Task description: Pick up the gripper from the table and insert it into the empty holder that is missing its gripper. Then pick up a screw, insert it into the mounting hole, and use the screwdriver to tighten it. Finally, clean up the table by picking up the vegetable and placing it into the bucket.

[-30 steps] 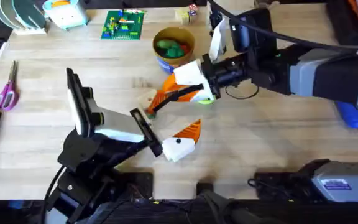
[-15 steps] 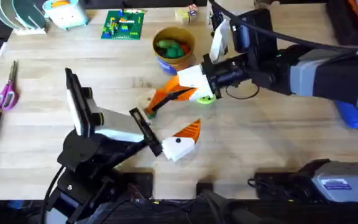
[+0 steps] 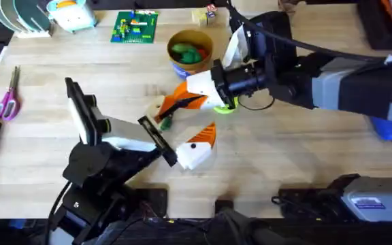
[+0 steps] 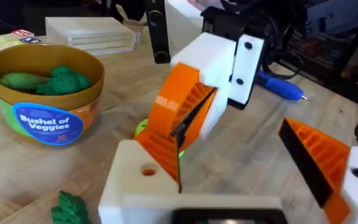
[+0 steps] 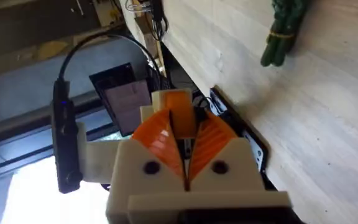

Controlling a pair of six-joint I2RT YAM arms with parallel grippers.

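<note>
**A:** Right gripper (image 5: 183,134) has its two orange pads pinched together on the loose orange gripper (image 5: 178,101), which pokes out past the tips.

**B:** And the holder (image 4: 135,186)?

**A:** It is the white block on the left gripper (image 3: 180,128), which stands wide open with an orange finger on its other side. The carried piece sits against that block, touching it.

**B:** What worries you?

**A:** The piece is held narrowly. If it is pressed against the holder tilted, I expect it could twist in the pads or pop out onto the table (image 3: 298,156). A shove might also push the left arm aside and cover the mounting hole (image 4: 148,171).

**B:** Anything else?

**A:** The vegetable (image 3: 165,123) lies just under the meeting point, outside the bucket (image 3: 180,69), so a dropped piece could land against it.
</note>
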